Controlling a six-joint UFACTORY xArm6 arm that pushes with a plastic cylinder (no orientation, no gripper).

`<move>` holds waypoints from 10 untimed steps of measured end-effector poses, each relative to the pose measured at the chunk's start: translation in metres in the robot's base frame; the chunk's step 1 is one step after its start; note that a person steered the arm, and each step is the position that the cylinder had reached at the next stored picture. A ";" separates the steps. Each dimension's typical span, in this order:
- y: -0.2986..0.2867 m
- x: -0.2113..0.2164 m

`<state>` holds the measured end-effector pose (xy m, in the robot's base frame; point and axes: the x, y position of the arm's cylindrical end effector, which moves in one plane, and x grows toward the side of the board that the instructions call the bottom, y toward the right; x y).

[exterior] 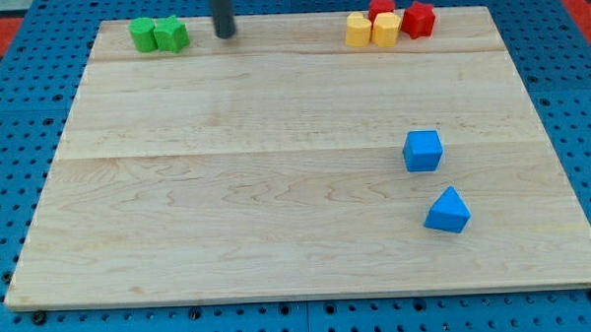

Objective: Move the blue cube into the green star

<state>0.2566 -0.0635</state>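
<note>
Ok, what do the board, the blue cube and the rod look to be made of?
Board: pale wood, matte, with visible grain and plank seams. Blue cube: evenly coloured, smooth, faint sheen, so painted wood or plastic; cannot tell which. Rod: dark, smooth, possibly metal or plastic; my tip sits at the view's top, right of the green blocks.

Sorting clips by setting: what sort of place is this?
Probably a robotics lab bench: a wooden board on blue perforated panel, small coloured blocks like the blue cube, and my tip.
</note>
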 end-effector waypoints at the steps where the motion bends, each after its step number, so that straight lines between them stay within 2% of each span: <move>1: 0.060 0.089; 3: 0.279 0.147; 4: 0.276 0.205; 6: 0.064 0.193; 7: 0.007 0.209; 8: 0.000 0.242; 9: -0.078 0.210; 10: -0.097 0.160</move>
<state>0.4171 -0.1610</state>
